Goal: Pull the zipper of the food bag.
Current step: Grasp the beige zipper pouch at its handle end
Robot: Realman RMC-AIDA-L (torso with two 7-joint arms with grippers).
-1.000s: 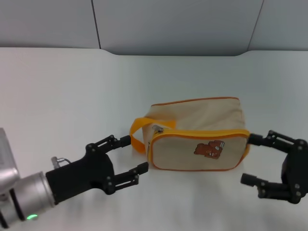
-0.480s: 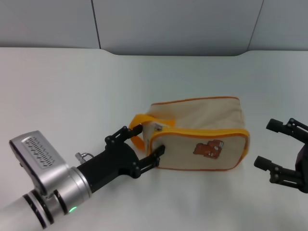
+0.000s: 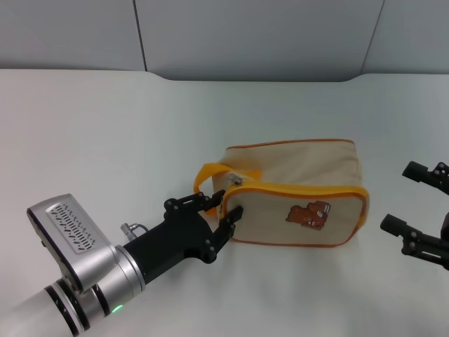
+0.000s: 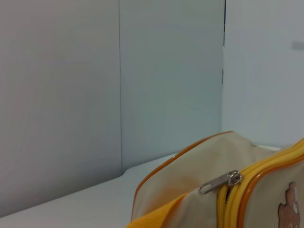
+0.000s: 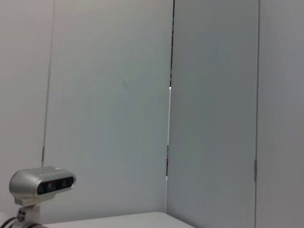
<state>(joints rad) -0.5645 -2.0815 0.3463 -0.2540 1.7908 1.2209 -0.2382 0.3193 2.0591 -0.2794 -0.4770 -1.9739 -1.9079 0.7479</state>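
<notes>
A plain white table (image 3: 105, 133) fills the head view, and it is bounded at the far side by pale grey wall panels (image 3: 259, 35) divided by thin dark seams; the same panels are seen behind in both wrist views. One food bag (image 3: 291, 196) is set on the table slightly right of centre, lying with its bear print (image 3: 306, 214) turned toward the robot and its orange loop strap (image 3: 210, 179) at the end nearer the left arm. Two grippers are counted. The left gripper (image 3: 223, 203) is placed against the strap end of the bag, its dark fingers (image 3: 230, 219) spread a little way apart, one beside the strap and the other touching the lower front corner of the bag; the bag's left front edge is between them. The zipper (image 4: 221, 181) is shown in the left wrist view as a small silvery pull tab lying at the end of the orange-edged track, on top of the bag just behind the strap, and it is not gripped. The right gripper (image 3: 421, 200) is held above the table near the right edge, well apart from the bag, with its fingers spread wide and nothing between them. A grey camera head (image 5: 42, 185) is caught low in the right wrist view.
</notes>
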